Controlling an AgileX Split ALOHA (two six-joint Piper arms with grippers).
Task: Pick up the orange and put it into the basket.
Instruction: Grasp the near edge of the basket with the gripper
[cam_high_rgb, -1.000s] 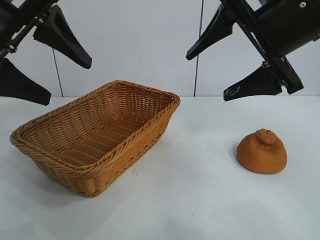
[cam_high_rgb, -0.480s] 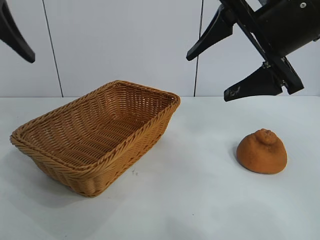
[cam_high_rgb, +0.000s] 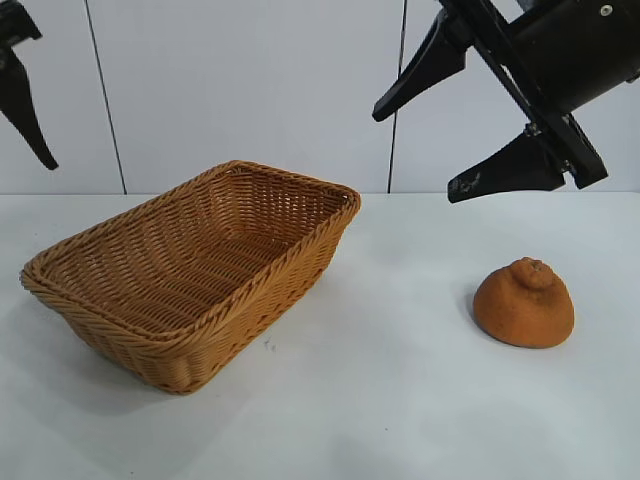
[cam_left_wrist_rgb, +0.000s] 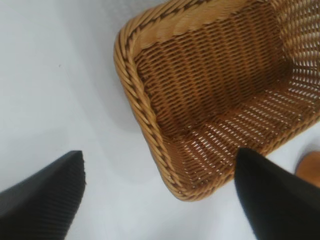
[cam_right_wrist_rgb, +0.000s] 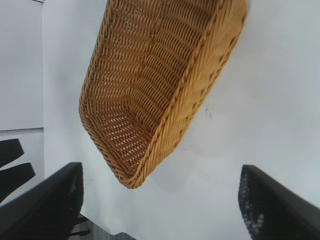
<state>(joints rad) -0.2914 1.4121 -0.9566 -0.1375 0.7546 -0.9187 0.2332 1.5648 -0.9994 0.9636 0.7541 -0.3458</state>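
The basket (cam_high_rgb: 195, 272) is woven wicker, golden tan, rectangular with sides that flare outward and a thick braided rim; the weave on its floor is open enough to let light through. It sits on the left half of a smooth white table (cam_high_rgb: 400, 400), turned at an angle, and nothing lies inside it. The orange (cam_high_rgb: 524, 302) rests on the table at the right, well apart from the basket. It is dull orange-brown with rough, matte, pitted skin, shaped like a squat dome with a knobby bump on top, and is much smaller than the basket.

The right gripper (cam_high_rgb: 462, 133) hangs in the air at the upper right, above and a little left of the orange, its black tapered fingers spread wide apart and holding nothing. The left gripper (cam_left_wrist_rgb: 160, 192) is high at the far left edge, above the table beside the basket; its ribbed black fingers (cam_left_wrist_rgb: 42, 192) also stand wide apart and empty
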